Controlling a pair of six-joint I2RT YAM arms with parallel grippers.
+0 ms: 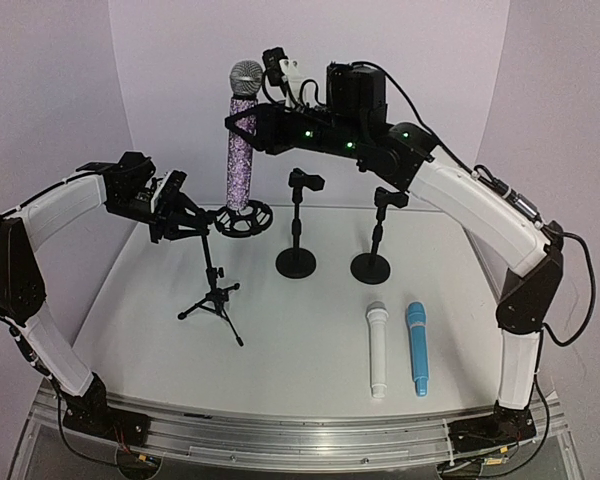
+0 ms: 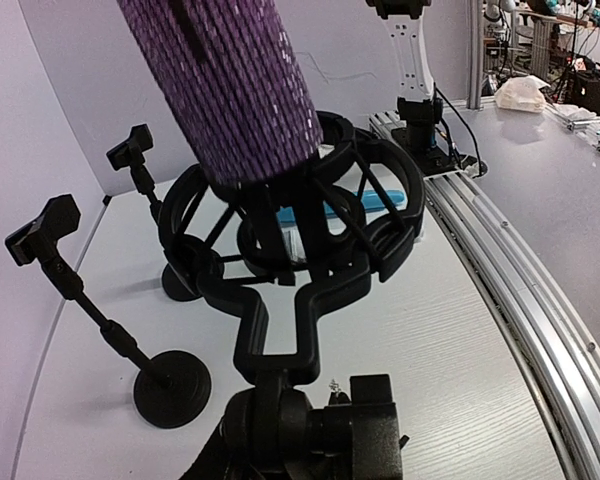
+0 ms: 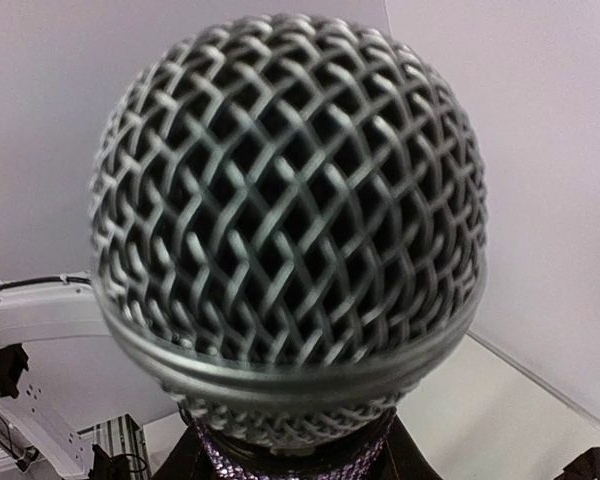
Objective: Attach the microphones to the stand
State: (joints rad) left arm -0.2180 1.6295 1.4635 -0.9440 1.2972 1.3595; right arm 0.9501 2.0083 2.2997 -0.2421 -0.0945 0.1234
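Note:
The purple-glitter microphone with its silver mesh head stands upright, its lower end inside the black ring mount of the tripod stand. My right gripper is shut on its upper body, and dark fingers flank the neck just under the head. My left gripper is shut on the stand's swivel joint below the mount. The purple body fills the top of the left wrist view. The white microphone and the light blue one lie side by side at the front right.
Two short black stands with clips and round bases stand mid-table, one beside the ring mount and another further right. They also appear at the left and behind it. An aluminium rail runs along the near edge.

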